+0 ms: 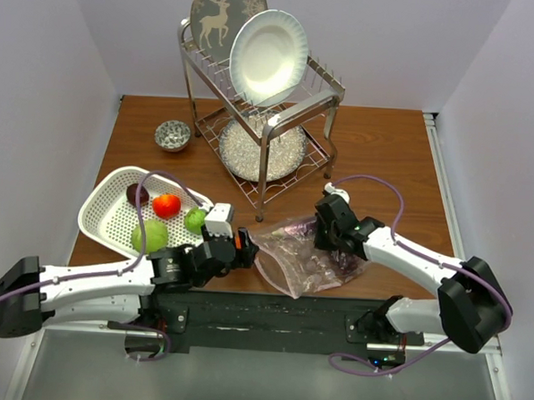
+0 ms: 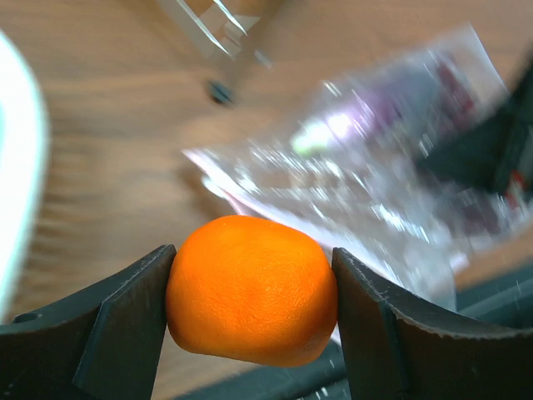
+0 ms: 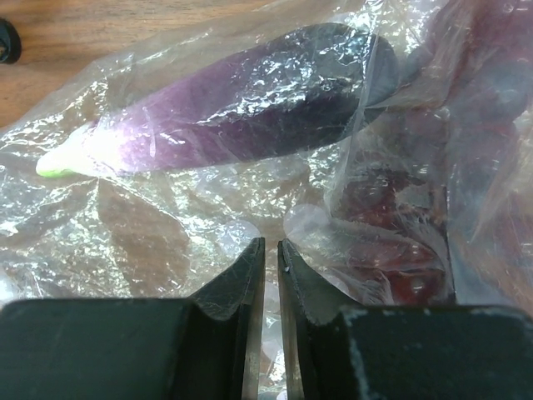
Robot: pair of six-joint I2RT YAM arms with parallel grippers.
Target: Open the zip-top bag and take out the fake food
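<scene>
My left gripper (image 1: 239,242) is shut on an orange round fruit (image 2: 250,287), held well above the table between the white basket and the bag; the fruit also shows in the top view (image 1: 242,240). The clear zip-top bag (image 1: 298,255) lies crumpled at the table's front centre and appears blurred in the left wrist view (image 2: 375,167). My right gripper (image 1: 334,243) presses down on the bag's right part, its jaws almost closed on a fold of plastic (image 3: 271,250). Inside the bag are a purple eggplant (image 3: 250,100) and dark red-purple grapes (image 3: 391,250).
The white perforated basket (image 1: 101,211) at the left holds a dark purple piece (image 1: 137,193), a red fruit (image 1: 166,205), a lime (image 1: 195,219) and a green cabbage-like ball (image 1: 149,236). A metal dish rack (image 1: 293,121) with plates stands behind the bag. A small patterned bowl (image 1: 173,135) sits at the back left.
</scene>
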